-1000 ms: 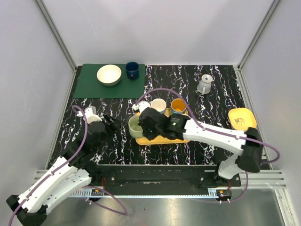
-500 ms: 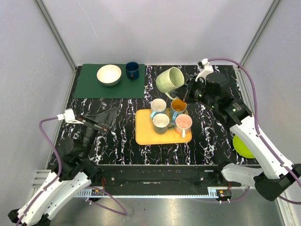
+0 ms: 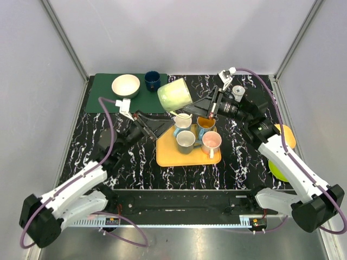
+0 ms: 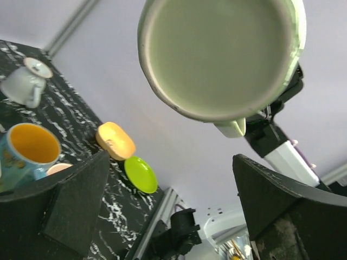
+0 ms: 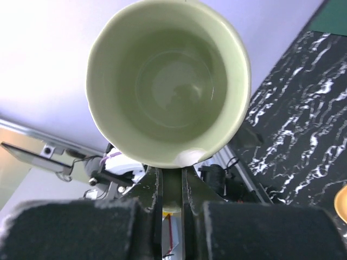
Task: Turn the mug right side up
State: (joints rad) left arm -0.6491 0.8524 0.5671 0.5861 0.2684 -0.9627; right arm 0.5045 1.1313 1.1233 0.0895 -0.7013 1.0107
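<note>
The fingers (image 5: 153, 187) of the right gripper (image 5: 171, 181) are pinched almost shut on the handle of the pale green mug (image 3: 174, 93). They hold it in the air at the upper middle of the top view, above the far edge of the orange tray (image 3: 164, 154). The left gripper (image 3: 159, 125) sits just below and left of the mug in that view. Its fingers (image 4: 70, 211) are spread wide with nothing between them.

The mug looks to be lying roughly on its side, though its exact tilt is hard to judge from above.

I judge the step in hand to be the turn itself. The whole weight hangs from the handle, so the clamp should be kept firm and the wrist rolled slowly until the mouth faces up. The mug should come down on its base only over a bare part of the table (image 3: 130, 162), away from the four mugs (image 3: 185, 140) on the tray. If the left gripper is meant to help, it should close on the wall only once the mug is centred between its fingers.

The right wrist view looks straight into the empty mouth and shows the handle grip. The left wrist view shows the flat underside and the open left fingers. Only the top view shows the mug's place relative to the tray.
</note>
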